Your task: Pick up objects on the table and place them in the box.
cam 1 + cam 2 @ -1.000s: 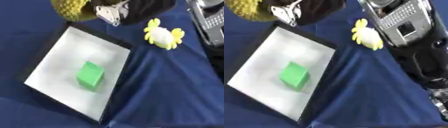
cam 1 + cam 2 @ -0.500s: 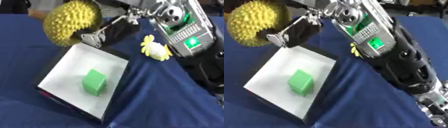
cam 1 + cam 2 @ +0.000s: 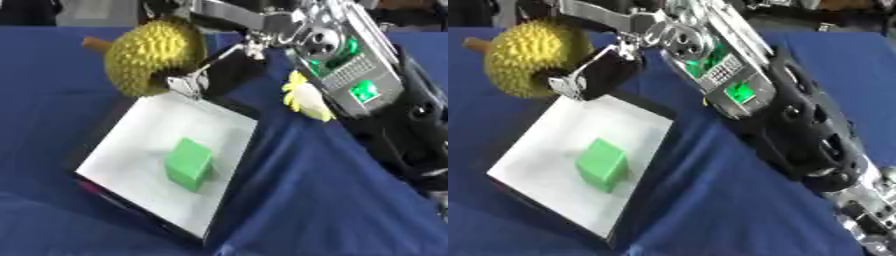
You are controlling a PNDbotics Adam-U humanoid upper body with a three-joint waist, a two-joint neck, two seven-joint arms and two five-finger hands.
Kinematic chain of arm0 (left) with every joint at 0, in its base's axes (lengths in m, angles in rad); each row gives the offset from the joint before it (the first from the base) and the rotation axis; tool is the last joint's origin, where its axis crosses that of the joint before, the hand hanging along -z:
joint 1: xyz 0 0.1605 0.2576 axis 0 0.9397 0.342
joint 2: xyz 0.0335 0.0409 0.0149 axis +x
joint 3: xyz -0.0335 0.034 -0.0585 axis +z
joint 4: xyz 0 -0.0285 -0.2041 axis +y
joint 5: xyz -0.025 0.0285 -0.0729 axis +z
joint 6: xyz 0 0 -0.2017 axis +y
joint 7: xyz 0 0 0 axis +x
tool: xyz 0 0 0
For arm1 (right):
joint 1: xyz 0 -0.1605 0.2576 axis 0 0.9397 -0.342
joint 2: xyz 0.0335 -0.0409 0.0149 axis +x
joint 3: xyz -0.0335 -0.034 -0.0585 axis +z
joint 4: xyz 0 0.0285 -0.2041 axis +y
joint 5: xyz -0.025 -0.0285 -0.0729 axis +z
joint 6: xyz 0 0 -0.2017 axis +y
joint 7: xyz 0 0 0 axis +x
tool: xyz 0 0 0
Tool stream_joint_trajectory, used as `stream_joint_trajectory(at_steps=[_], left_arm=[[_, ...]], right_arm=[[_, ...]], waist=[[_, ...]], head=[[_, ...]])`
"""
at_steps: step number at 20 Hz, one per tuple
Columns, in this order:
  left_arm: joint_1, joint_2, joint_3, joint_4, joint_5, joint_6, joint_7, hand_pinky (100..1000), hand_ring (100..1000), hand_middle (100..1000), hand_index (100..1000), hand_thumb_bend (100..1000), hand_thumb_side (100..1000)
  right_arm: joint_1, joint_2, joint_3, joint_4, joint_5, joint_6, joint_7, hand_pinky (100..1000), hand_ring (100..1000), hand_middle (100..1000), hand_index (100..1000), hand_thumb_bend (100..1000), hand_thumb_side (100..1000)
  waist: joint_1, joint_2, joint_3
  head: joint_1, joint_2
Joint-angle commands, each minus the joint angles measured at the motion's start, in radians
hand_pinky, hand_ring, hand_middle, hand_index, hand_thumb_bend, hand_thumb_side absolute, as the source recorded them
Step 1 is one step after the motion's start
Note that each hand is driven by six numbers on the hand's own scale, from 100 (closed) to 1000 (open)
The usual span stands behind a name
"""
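Observation:
A yellow spiky durian (image 3: 147,59) with a brown stem is held above the far corner of the box (image 3: 131,131), a shallow black-rimmed tray with a white floor. My right hand (image 3: 219,75) reaches in from the right and is shut on the durian's right side, silver fingertips (image 3: 187,84) curled against it. The durian is held clear of the table. A green cube (image 3: 190,164) lies inside the box near its middle. A yellow flower-shaped toy (image 3: 306,102) lies on the blue cloth right of the box, partly behind my forearm. My left hand shows in no view.
My right forearm (image 3: 763,100), silver and black with green lights, crosses the upper right and covers much of the table there. Blue cloth (image 3: 332,210) covers the table in front of and right of the box. Dark shapes stand along the far edge.
The whole picture has shifted as the camera tilted, bringing the durian and forearm fully into view. The hand stays on the durian by the box's far corner; the cube has not moved.

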Motion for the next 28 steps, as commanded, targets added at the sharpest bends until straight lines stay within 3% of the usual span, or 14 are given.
stream_joint_trajectory(at_steps=[1, 9, 16, 22, 26, 28], left_arm=[[-0.019, 0.035, 0.014, -0.016, 0.001, -0.004, 0.004, 865, 795, 741, 867, 265, 678], [-0.023, 0.026, 0.016, -0.017, 0.004, -0.005, 0.008, 866, 794, 740, 866, 262, 684], [-0.023, 0.022, 0.019, -0.02, 0.006, -0.006, 0.012, 866, 794, 739, 866, 260, 690], [-0.028, 0.012, 0.018, -0.022, 0.011, -0.009, 0.012, 863, 790, 736, 862, 258, 693], [-0.03, 0.004, 0.016, -0.025, 0.015, -0.012, 0.01, 863, 789, 732, 857, 258, 696], [-0.032, 0.003, 0.015, -0.026, 0.015, -0.012, 0.009, 863, 789, 732, 857, 258, 695]], right_arm=[[-0.005, -0.002, 0.011, 0.034, 0.024, -0.017, 0.014, 763, 758, 663, 637, 100, 247], [0.022, 0.021, 0.062, 0.138, 0.077, -0.07, 0.053, 786, 794, 707, 678, 100, 275], [0.051, 0.035, 0.076, 0.23, 0.15, -0.124, 0.087, 799, 827, 714, 703, 100, 328], [0.055, 0.038, 0.076, 0.266, 0.192, -0.173, 0.173, 834, 851, 722, 793, 100, 354], [0.056, 0.039, 0.069, 0.281, 0.203, -0.205, 0.233, 874, 895, 811, 871, 100, 297], [0.056, 0.036, 0.065, 0.284, 0.205, -0.214, 0.258, 904, 945, 881, 917, 100, 468]], waist=[[0.0, 0.007, 0.005], [-0.004, 0.018, 0.014], [-0.009, 0.033, 0.015], [-0.008, 0.042, 0.009], [-0.006, 0.045, 0.005], [-0.006, 0.045, 0.004]], head=[[-0.008, -0.001], [-0.026, -0.001], [-0.036, -0.001], [-0.043, -0.001], [-0.04, -0.001], [-0.038, -0.001]])
